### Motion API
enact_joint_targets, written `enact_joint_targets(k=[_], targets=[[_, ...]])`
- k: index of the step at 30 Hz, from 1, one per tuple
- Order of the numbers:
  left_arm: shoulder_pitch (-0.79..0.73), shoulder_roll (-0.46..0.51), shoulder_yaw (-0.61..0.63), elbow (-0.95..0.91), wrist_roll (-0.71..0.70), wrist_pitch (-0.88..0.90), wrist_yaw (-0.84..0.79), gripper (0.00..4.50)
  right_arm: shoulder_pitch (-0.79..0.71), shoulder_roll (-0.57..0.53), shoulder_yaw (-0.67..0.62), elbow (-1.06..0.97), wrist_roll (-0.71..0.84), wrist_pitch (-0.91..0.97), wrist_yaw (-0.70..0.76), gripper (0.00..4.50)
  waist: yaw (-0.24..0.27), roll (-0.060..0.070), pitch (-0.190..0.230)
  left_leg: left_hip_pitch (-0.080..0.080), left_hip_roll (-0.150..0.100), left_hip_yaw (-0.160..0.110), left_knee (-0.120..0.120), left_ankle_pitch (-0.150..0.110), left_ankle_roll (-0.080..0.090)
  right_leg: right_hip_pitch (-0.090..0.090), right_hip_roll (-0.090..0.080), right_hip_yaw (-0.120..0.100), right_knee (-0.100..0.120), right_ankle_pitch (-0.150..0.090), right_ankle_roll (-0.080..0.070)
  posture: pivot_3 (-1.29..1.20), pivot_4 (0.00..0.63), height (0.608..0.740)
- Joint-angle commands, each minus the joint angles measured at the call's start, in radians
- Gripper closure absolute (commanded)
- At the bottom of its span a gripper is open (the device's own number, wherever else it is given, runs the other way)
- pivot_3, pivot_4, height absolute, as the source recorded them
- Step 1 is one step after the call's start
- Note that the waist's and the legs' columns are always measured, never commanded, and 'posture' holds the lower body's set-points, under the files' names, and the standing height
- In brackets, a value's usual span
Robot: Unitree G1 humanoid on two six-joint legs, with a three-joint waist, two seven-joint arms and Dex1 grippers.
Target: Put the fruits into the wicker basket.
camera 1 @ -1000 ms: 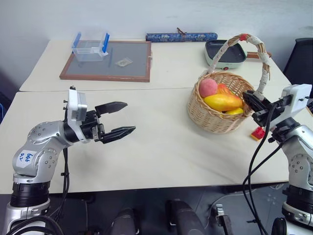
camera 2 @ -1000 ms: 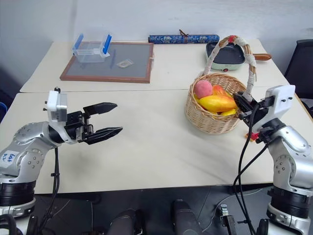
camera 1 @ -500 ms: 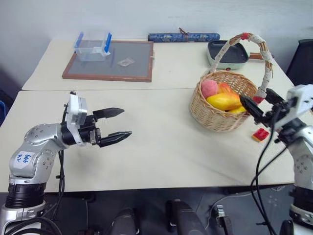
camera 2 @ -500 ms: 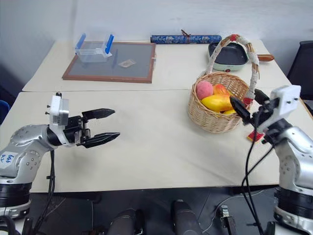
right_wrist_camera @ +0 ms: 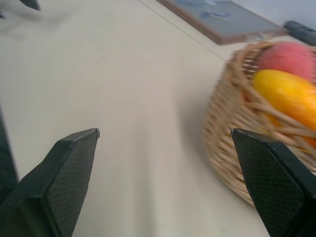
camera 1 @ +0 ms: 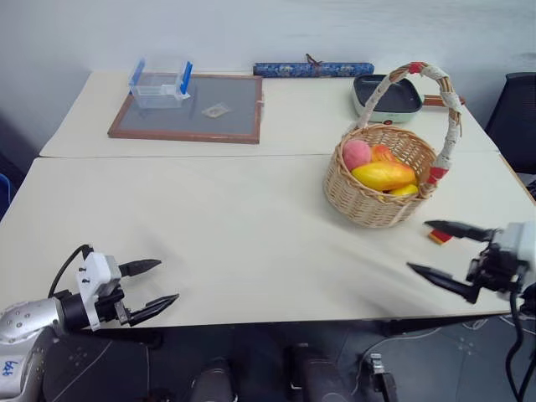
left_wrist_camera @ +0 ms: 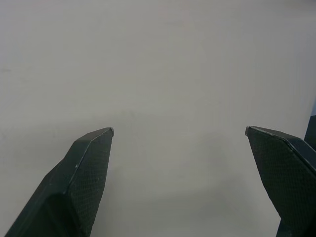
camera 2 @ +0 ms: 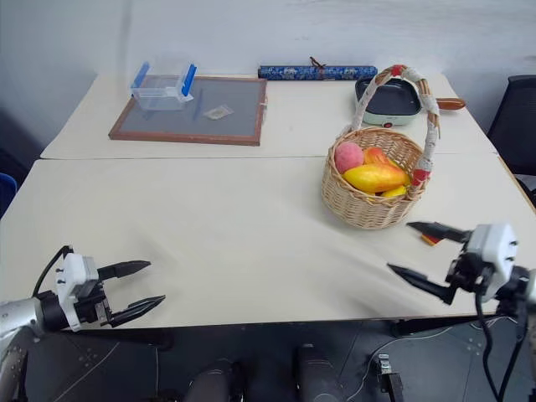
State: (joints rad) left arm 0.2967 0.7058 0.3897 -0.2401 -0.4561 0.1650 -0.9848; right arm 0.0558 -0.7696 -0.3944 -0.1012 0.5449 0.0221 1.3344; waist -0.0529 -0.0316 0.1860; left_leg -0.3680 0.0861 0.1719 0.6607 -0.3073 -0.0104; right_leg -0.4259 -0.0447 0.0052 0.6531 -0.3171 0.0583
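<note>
Left eye view: one mango (camera 1: 383, 175), one peach (camera 1: 357, 154) in basket (camera 1: 368, 205); both grippers released.

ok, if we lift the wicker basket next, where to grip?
Take the wicker basket by the top of its arched handle, coming straight down from above. The arch stands upright and clear over the mango and peach, and the wrapped top is narrow enough for two fingers.

One marking noted: blue handwriting on a white sticker (camera 1: 7, 366) on the left arm, at the near left edge of the scene. The characters are cut off by the frame edge and cannot be read with certainty. No other text, label, brand, number or sign is legible on any item.
</note>
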Motion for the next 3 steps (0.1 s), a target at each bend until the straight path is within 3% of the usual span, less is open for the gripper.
enact_joint_targets(k=[1,3], targets=[[0.036,-0.014,0.019,-0.063,0.031,-0.023,0.053,0.0,-0.051,0.033,0.076,0.058,-0.037,-0.102,0.042,0.07,-0.001,0.0,0.0,0.0,0.0,0.0,0.0,0.0,0.0,0.0,0.0,0.0,0.0,0.0,0.0,0.0,0.15,0.74],[0.048,-0.019,0.022,-0.071,0.044,-0.038,0.064,0.0,-0.073,0.049,0.107,0.087,-0.054,-0.137,0.043,0.07,-0.001,0.0,0.0,0.0,0.0,0.0,0.0,0.0,0.0,0.0,0.0,0.0,0.0,0.0,0.0,0.0,0.15,0.74]])
